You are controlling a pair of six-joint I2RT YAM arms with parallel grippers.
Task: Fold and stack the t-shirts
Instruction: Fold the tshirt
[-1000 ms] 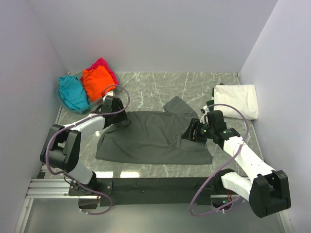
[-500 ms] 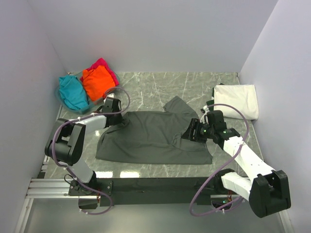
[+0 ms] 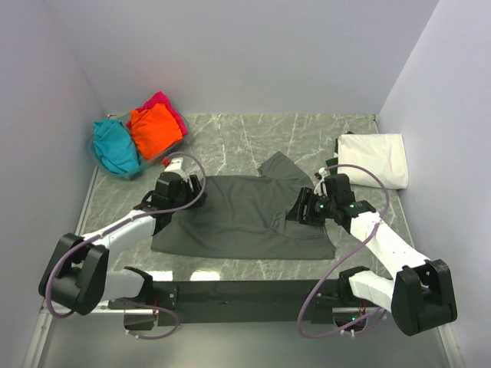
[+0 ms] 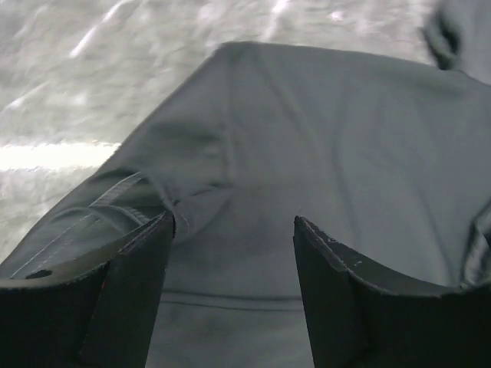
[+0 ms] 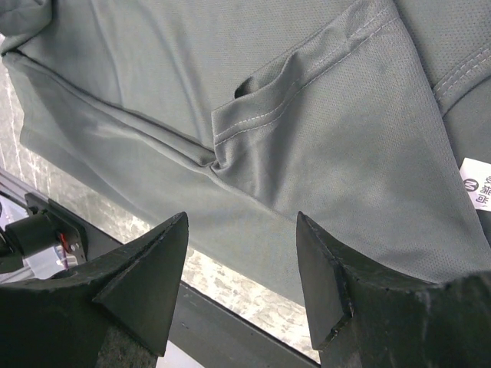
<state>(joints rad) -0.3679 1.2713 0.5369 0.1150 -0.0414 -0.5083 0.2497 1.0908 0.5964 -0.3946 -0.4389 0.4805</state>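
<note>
your left gripper [image 4: 234, 230] stands wide apart with nothing between its fingers. the dark grey t-shirt [image 4: 330, 153] lies spread on the table [image 3: 307, 134] under and ahead of them, and its wrinkled bottom hem sits right at one fingertip. your right gripper [image 5: 242, 222] is spread wide too and grips nothing. the same shirt's stitched sleeve fold lies just beyond the gap, and its white label [image 5: 477, 188] is off to one side. behind the right jaws rests the white t-shirt [image 3: 376, 159]. beyond the left jaws are the orange t-shirt [image 3: 153, 129], teal t-shirt [image 3: 115, 146] and magenta t-shirt [image 3: 165, 101], heaped together.
</note>
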